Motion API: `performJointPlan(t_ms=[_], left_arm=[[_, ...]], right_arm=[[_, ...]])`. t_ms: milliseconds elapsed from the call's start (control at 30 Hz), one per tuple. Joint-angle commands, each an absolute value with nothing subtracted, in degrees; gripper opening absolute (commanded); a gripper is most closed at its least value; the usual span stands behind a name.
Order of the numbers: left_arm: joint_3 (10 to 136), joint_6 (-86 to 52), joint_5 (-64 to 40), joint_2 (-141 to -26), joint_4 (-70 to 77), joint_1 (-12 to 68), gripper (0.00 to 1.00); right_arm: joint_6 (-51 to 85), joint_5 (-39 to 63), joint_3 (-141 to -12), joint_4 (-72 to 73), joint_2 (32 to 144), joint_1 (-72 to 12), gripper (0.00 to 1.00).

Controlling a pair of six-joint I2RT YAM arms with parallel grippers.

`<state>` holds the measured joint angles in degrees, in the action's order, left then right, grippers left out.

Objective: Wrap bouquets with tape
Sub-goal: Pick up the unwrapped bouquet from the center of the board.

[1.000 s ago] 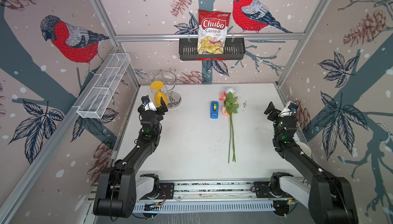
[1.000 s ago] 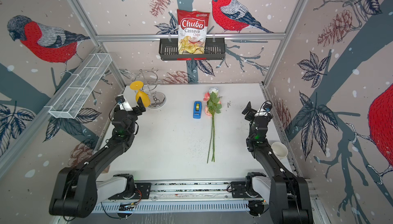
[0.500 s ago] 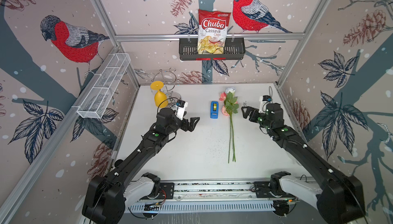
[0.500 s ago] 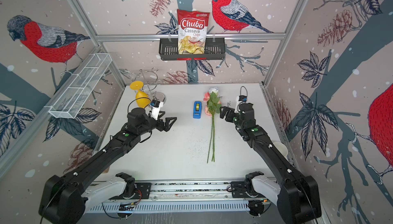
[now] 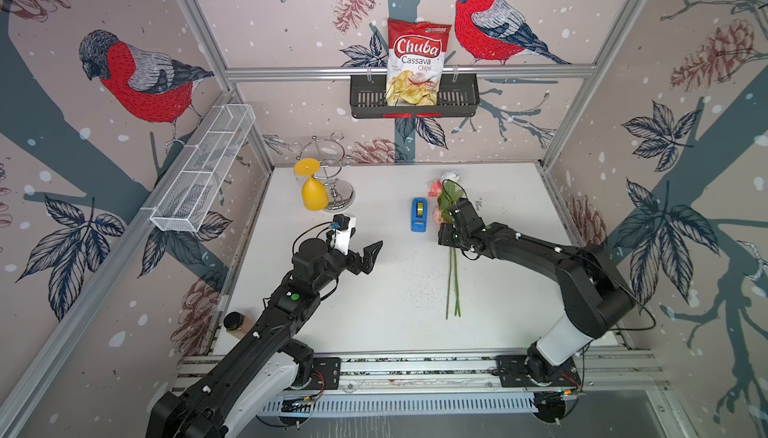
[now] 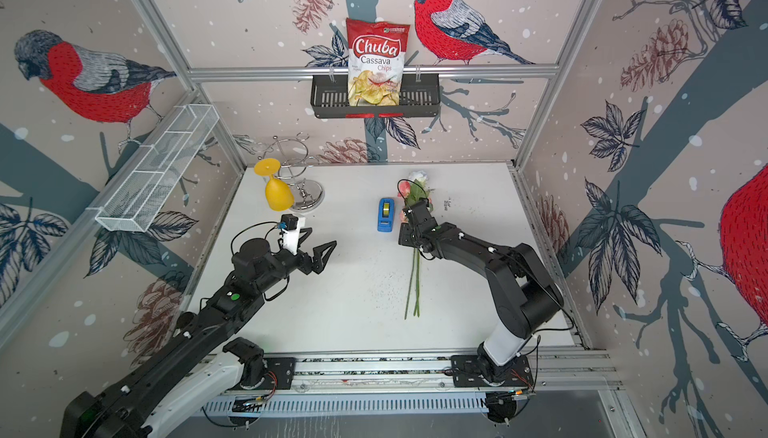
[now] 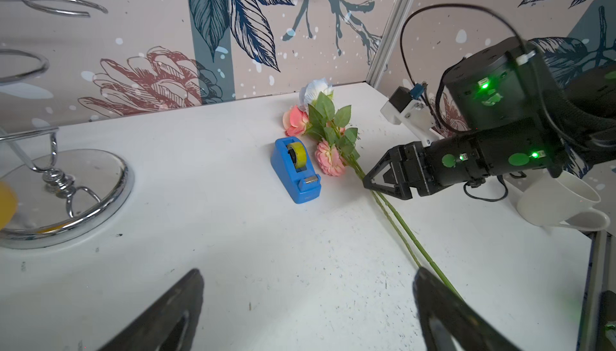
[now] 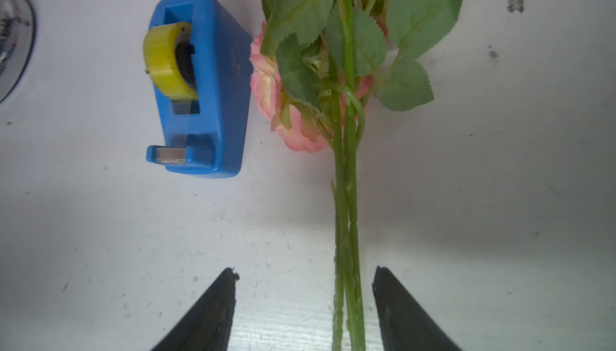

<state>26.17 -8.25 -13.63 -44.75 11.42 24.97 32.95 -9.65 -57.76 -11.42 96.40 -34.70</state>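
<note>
Moved since earlier: both arms have swung in from the table's side edges toward the middle; the right gripper (image 8: 305, 299) now sits over the stems (image 8: 346, 219), and its jaws have begun to narrow.
Left arm: the left gripper (image 5: 368, 255), at centre-left in both top views, hangs above bare table (image 5: 395, 290), well apart from everything, its jaws spread wide and empty.
Goblet and rack: a yellow goblet (image 5: 312, 194) beside a chrome rack (image 5: 340, 201) in the upper left of the table, as earlier.
Tape: the tape (image 5: 420, 208) sits in its blue dispenser (image 5: 419, 223) at upper centre, just left of the flowers, untouched and in the same spot.
Bouquets: the bouquets (image 6: 415, 196) lie flat, blooms toward the back wall, stems running down toward the front edge; position unchanged.
Right arm: in the right wrist view the two fingers (image 8: 213, 312) straddle the stems with a gap on each side, so the jaws are partly open and not yet gripping.
Mug: a white mug (image 7: 560, 202) stands off the table's right edge, seen in the left wrist view.
Progress: very early, by my reading. No tape is pulled and nothing is wrapped.
Left to do: grip and lift the stems, draw tape, wind it round them.
</note>
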Motion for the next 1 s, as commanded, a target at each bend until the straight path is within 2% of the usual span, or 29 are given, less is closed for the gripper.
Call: performJointPlan(t_ms=[0,167,233,500,633,967], left_arm=[[25.64,-6.46,-8.18,-42.99,16.9,24.96,0.97],[26.31,-6.17,-9.11,-44.3,15.55,24.96,0.97],[27.13,-6.15,-9.47,-45.22,14.64,24.96,0.97],[27.53,-6.23,-9.38,-45.62,13.88,24.96,0.97],[27.42,-6.3,-9.49,-45.69,13.78,24.96,0.97],[27.56,-6.58,-9.97,-45.55,13.63,25.04,0.97]], right_arm=[[34.43,-16.26,-59.94,-15.1,98.86,-35.7,0.64],[34.36,-20.58,-62.4,-18.44,102.35,-37.57,0.59],[34.6,-20.65,-62.32,-18.76,103.36,-38.11,0.54],[36.39,-22.85,-60.44,-19.25,104.32,-39.36,0.5],[36.78,-22.28,-59.18,-18.4,104.32,-39.42,0.45],[37.78,-22.59,-57.94,-17.23,103.78,-39.91,0.13]])
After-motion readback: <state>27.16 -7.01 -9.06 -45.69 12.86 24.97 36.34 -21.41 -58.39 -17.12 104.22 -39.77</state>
